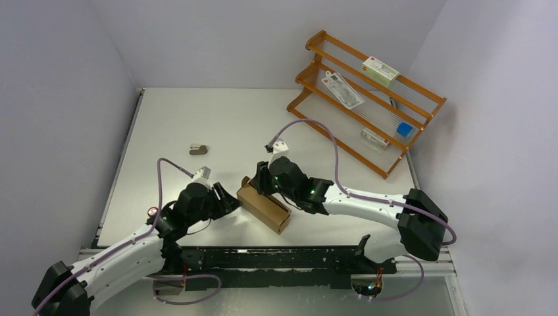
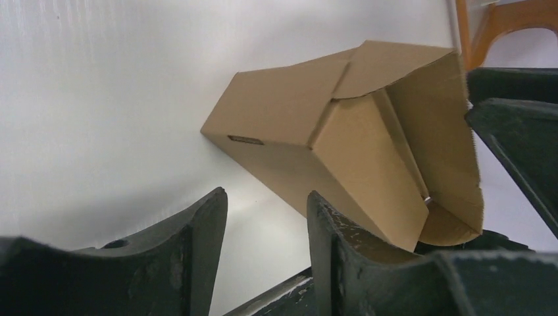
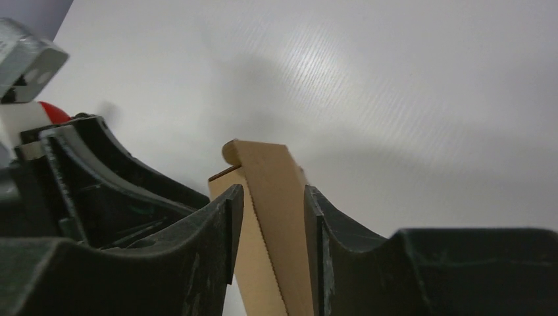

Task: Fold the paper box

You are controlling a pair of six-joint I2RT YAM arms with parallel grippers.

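Top view: brown paper box (image 1: 263, 205) lies aslant on white table (image 1: 197, 118). Left gripper (image 1: 230, 201) just beside box's left end. Right gripper (image 1: 260, 181) at box's far-left top edge. Orange rack (image 1: 368, 99) well apart, far right of box. Small grey piece (image 1: 198, 149) well apart, far left of box.

Left wrist: left gripper (image 2: 266, 197) fingers (image 2: 204, 237) spread, only table between them. Box (image 2: 296, 112) just beyond, its end flap ajar.

Right wrist: right gripper (image 3: 273, 194) fingers (image 3: 217, 224) closing on box flap (image 3: 270, 171), cardboard standing in gap.
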